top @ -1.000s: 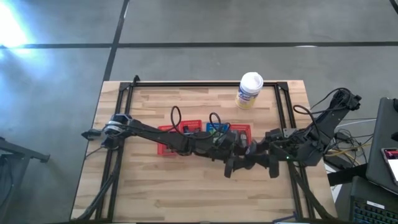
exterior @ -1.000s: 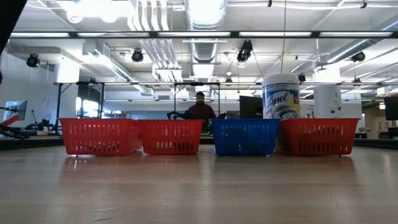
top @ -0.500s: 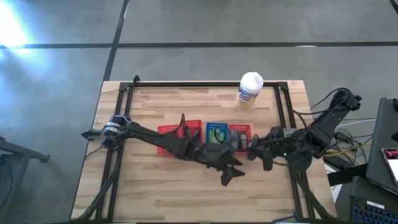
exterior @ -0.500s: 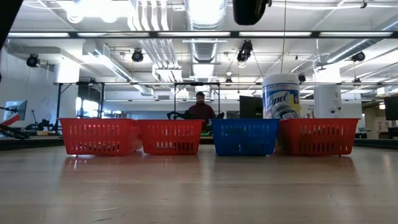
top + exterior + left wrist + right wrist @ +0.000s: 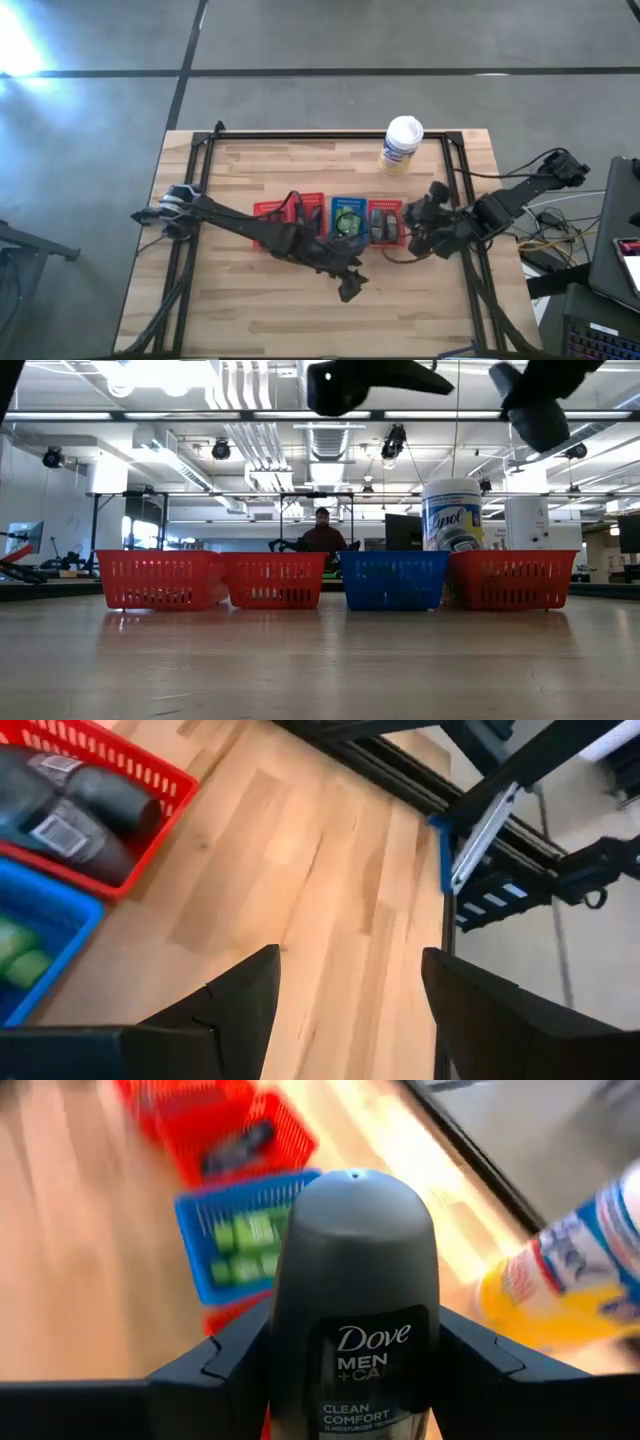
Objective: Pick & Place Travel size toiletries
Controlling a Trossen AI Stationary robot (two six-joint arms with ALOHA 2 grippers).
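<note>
left end effector (image 5: 347, 290): over bare counter (image 5: 250, 320) just in front of the basket row, fingers (image 5: 240, 995) spread, nothing between them
right end effector (image 5: 422, 222): above the right end of the basket row, pinching a dark grey deodorant stick (image 5: 354, 1300) between both fingers, cap end pointing forward
held item: oval grey tube, domed cap, label facing the wrist camera; upright in the grip, clear of the baskets
other toiletries: green bottles (image 5: 347, 217) in the blue basket (image 5: 333, 212); grey tubes (image 5: 381, 222) in the rightmost red basket (image 5: 400, 208); two labelled grey tubes lying on their sides there in the left wrist view
more baskets: further red baskets (image 5: 268, 212) left of the blue one, contents hard to make out under the left arm
white tub (image 5: 402, 145): yellow label, standing behind the baskets, apart from them, not part of the job
handling guess: rigid plastic shell, light, smooth and likely slippery; rounded cap gives poor purchase
where to grip: across the narrow flat faces of the oval body, mid-height, below the cap
risk: twist or slip if pinched on the curved edges
step guess: carrying the stick to the red basket with the matching tubes
</note>
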